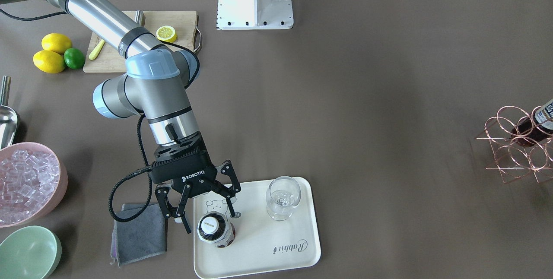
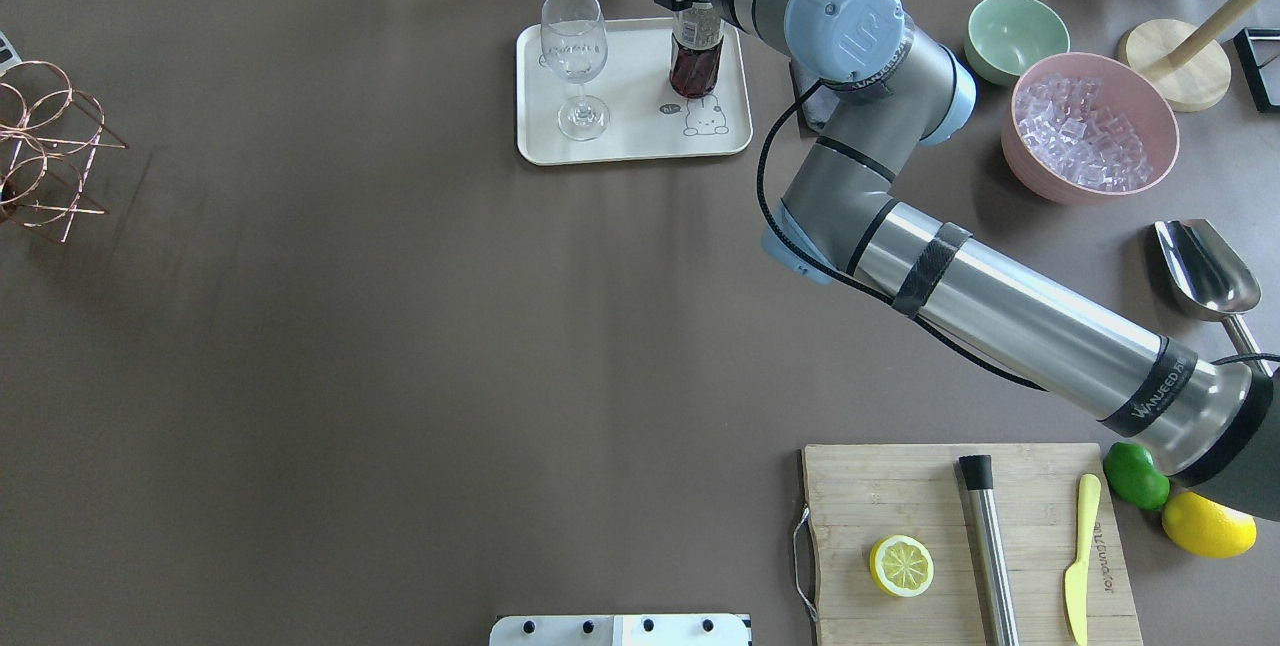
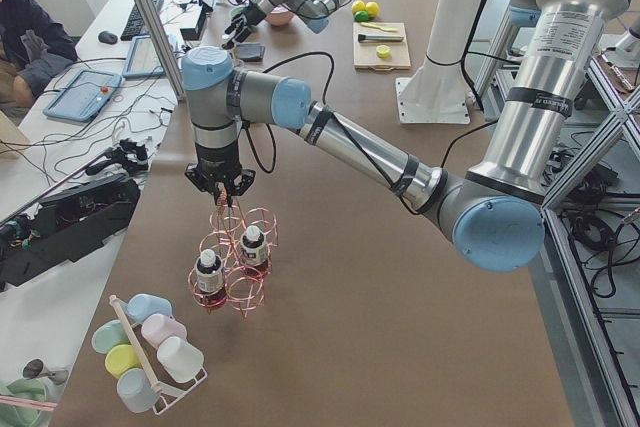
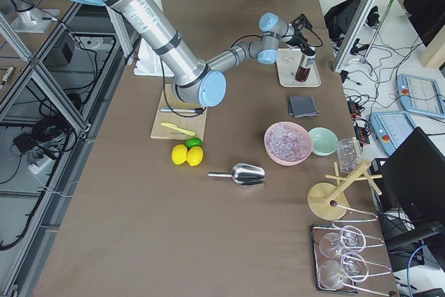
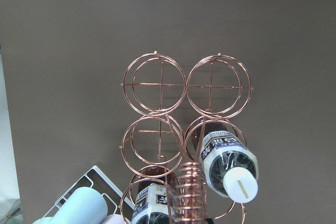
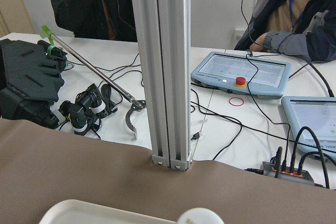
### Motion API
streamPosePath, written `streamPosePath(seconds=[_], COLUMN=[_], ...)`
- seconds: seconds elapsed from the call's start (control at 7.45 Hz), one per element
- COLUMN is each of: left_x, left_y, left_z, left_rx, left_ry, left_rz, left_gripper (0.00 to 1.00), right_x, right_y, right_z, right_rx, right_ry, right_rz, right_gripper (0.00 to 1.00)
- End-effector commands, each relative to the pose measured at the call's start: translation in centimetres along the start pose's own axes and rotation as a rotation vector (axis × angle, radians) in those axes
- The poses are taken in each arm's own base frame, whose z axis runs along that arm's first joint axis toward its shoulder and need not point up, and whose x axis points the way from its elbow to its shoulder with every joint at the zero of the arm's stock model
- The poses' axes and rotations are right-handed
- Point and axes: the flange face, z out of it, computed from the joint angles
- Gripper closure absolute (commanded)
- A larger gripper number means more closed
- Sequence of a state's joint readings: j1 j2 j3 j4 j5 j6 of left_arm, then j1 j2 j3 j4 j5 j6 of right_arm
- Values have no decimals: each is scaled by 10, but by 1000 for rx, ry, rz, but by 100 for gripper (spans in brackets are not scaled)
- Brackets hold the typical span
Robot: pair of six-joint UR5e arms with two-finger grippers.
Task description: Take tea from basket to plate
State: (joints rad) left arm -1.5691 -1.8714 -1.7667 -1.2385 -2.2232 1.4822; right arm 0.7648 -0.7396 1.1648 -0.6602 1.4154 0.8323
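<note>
The tea bottle (image 1: pixel 216 229), dark brown with a white cap and label, stands upright on the cream tray (image 1: pixel 259 257) near a wine glass (image 1: pixel 283 197). The right gripper (image 1: pixel 211 220) hangs over it, jaws spread wide. The left gripper (image 3: pixel 222 187) hovers above the copper rack (image 3: pixel 240 257); its jaws are nearly closed, on the rack's handle. A wide stretch of brown table (image 1: pixel 367 119) separates tray and rack, and a grey cloth (image 1: pixel 138 236) lies just beside the tray.

Basket (image 1: pixel 518 147) partly off-frame, rt edge

Tea (image 1: pixel 216 229) upright on plate (image 1: pixel 268 246)
</note>
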Motion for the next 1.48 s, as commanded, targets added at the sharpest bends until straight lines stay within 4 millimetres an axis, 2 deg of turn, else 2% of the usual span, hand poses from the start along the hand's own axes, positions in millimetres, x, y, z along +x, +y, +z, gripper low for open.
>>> streamPosePath(seconds=[0.0, 0.13, 0.27, 0.4, 0.54, 0.67, 0.81, 0.94, 1.07, 1.21, 1.34], left_x=[-23, -29, -33, -34, -36, -41, -43, -49, -53, -55, -54], left_y=[37, 46, 45, 43, 39, 34, 31, 19, 9, 2, -12], left_z=[49, 63, 64, 65, 65, 63, 63, 61, 60, 53, 50], left_rx=[2, 3, 3, 3, 3, 4, 7, 11, 15, 15, 15], left_ry=[-19, -18, -15, -13, -13, -15, -11, -15, -15, -11, 0], left_rz=[21, 18, 2, -18, -38, -52, -93, -125, -148, -188, -202], left_gripper=[100, 100, 100, 100, 100, 100, 100, 100, 100, 100, 100], right_x=[-1, 5, 6, 29, 54, 71, 104, 173, 230, 273, 324], right_y=[-15, -32, -55, -67, -61, -61, -60, -52, -29, -12, -13], right_z=[-7, -15, -35, -71, -123, -165, -195, -209, -217, -227, -246], right_rx=[18, -2, -35, -66, -129, -178, -263, -364, -445, -566, -676], right_ry=[-10, 1, 17, 50, 62, 100, 144, 197, 251, 280, 305], right_rz=[7, 1, -11, -5, 4, 19, 41, 84, 36, -50, -108], right_gripper=[1, 1, 1, 1, 0, 0, 0, 0, 0, 0, 0])
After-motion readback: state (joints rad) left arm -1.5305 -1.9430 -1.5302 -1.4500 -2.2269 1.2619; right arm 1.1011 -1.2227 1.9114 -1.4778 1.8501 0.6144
